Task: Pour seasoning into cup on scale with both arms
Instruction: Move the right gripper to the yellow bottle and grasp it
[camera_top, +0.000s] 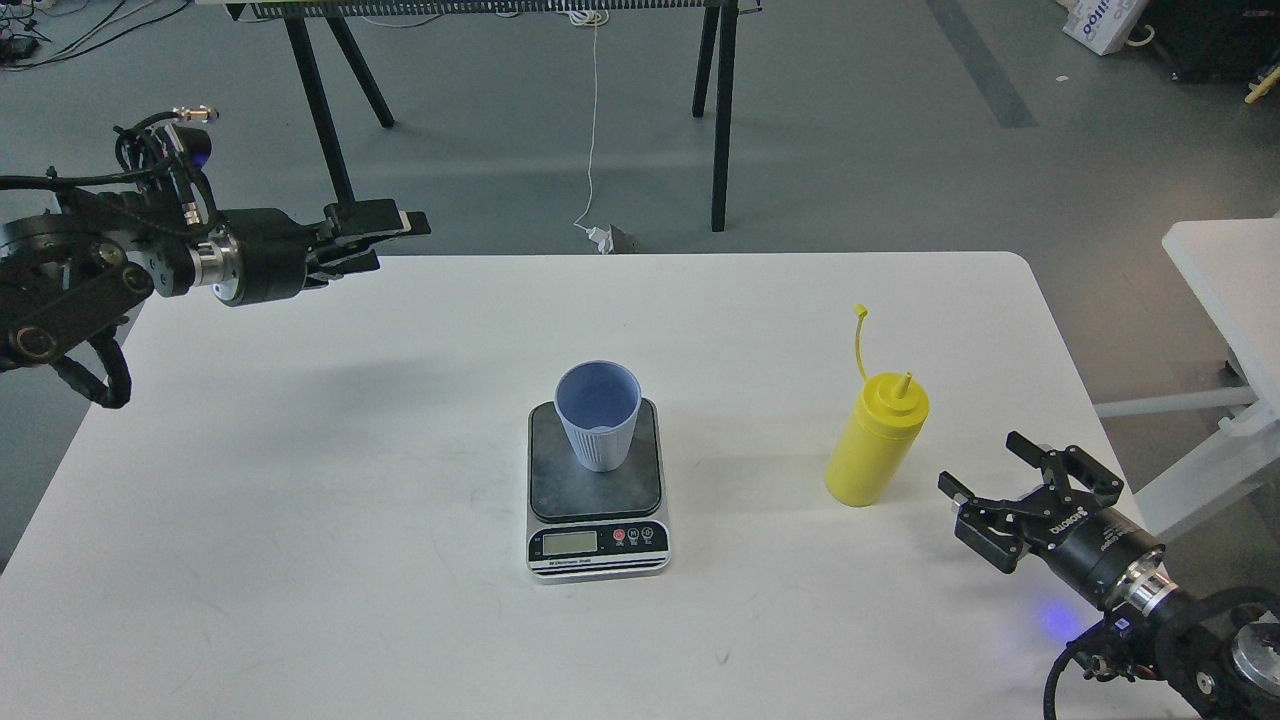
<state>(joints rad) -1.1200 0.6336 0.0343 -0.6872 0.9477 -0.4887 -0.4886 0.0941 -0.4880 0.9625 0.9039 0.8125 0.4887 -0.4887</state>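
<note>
Head view: right gripper (990, 485) hangs low over the table's (300, 500) right side, its fingers spread wide and empty, just right of the upright yellow bottle (877, 440). Further left, the blue cup (598, 415) stands on the scale (597, 490) at mid-table. Left gripper (385, 235) hovers at the far left edge, fingers wide open, holding nothing.

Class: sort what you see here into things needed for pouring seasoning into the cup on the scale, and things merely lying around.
Needed: seasoning bottle, cup, scale, right gripper, left gripper.
Lying around: white cable, black stand legs, cardboard box.
</note>
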